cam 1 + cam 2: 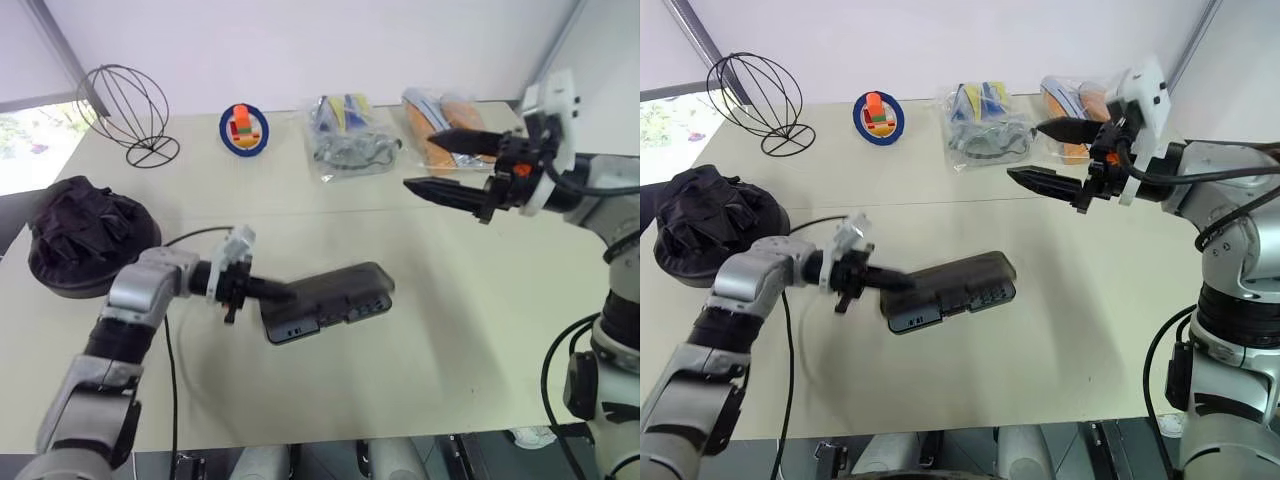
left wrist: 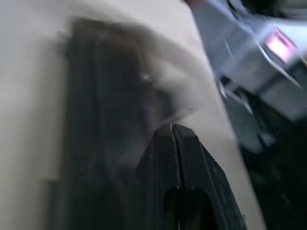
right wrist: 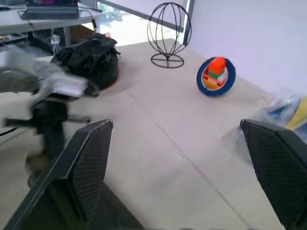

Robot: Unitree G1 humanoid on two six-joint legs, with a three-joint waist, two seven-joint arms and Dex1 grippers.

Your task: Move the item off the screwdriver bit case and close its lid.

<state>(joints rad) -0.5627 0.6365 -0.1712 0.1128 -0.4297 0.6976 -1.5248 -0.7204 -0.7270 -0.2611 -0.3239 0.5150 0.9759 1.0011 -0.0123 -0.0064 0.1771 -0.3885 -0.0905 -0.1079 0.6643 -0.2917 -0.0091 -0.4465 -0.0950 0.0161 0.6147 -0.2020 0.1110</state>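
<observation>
The item [image 1: 85, 235] sits at the table's [image 1: 480, 330] nine o'clock edge, well clear of the screwdriver bit case [image 1: 328, 300]. At centre, the left gripper [image 1: 280, 292], fingers pressed together, touches the case's nine o'clock end; its lid [image 1: 335, 285] is still partly open. At two o'clock, the right gripper [image 1: 432, 163] hangs spread wide, holding nothing.

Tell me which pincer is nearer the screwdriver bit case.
Left. The left pincer, shut, sits at the left end of the screwdriver bit case. The right pincer, open and empty, is raised well above and to its right.
</observation>
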